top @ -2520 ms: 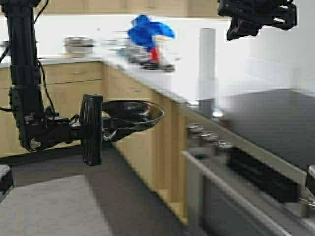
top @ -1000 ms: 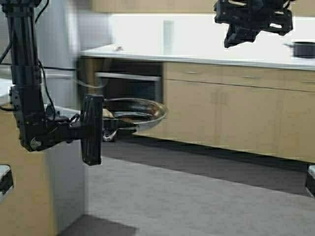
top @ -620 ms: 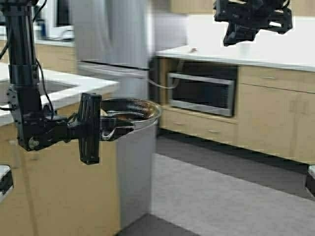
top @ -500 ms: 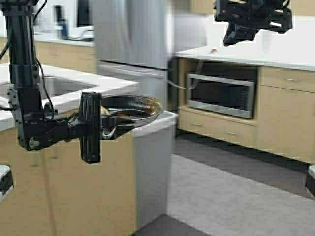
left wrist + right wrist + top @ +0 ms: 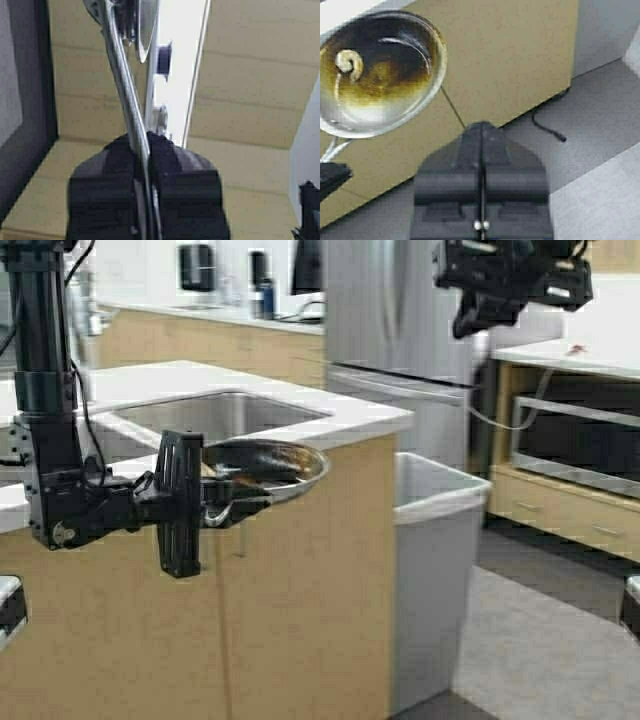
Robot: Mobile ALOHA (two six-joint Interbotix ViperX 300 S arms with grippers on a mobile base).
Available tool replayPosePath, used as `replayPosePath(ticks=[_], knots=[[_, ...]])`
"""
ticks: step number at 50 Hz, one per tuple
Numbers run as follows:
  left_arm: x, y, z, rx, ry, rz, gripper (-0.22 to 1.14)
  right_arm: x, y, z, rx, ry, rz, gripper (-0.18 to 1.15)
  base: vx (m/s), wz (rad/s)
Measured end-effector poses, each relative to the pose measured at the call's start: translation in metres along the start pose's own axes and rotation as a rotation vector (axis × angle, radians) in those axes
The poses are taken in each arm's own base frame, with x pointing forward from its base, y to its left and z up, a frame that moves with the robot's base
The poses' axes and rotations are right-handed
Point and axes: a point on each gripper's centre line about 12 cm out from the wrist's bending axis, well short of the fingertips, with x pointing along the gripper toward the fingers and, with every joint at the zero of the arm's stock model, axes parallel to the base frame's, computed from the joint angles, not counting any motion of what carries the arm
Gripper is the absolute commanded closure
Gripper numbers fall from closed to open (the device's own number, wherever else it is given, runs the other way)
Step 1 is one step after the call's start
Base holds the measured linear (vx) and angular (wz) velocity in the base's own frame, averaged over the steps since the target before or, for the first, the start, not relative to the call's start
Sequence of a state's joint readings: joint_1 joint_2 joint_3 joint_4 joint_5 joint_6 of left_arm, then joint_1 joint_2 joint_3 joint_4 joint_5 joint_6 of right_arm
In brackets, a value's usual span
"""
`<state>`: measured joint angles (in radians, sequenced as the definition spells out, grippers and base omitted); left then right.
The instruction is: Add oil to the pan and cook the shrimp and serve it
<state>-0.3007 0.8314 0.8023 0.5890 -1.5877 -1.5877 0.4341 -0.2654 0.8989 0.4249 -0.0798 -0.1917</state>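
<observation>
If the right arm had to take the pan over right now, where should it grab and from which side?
Probably the steel handle, on the bare stretch between the left gripper, which is shut on its end, and the pan bowl. Come from above, jaws across the handle: it is a narrow flat strip, while the rim is wide and the shrimp lies inside. The right gripper is shut.

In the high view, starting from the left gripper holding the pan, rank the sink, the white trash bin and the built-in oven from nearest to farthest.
From the left gripper, shut on the pan handle:
1. Sink, set in the island counter just behind the pan.
2. White trash bin, on the floor to the right of the island.
3. Built-in oven, far right, under the back counter.
</observation>
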Motion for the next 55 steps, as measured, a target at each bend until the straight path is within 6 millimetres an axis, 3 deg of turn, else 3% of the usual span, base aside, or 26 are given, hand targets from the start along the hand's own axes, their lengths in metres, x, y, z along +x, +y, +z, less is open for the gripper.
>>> replayPosePath(ticks=[20, 55], knots=[[-0.012, -0.004, -0.007, -0.02, -0.004, 0.008, 0.89, 0.002, 0.002, 0.002, -0.003, -0.002, 0.003, 0.92, 0.07, 0.48], [-0.02, -0.086, -0.009, 0.07, -0.045, -0.135, 0.89, -0.002, 0.004, 0.005, -0.001, -0.008, 0.012, 0.92, 0.06, 0.5]])
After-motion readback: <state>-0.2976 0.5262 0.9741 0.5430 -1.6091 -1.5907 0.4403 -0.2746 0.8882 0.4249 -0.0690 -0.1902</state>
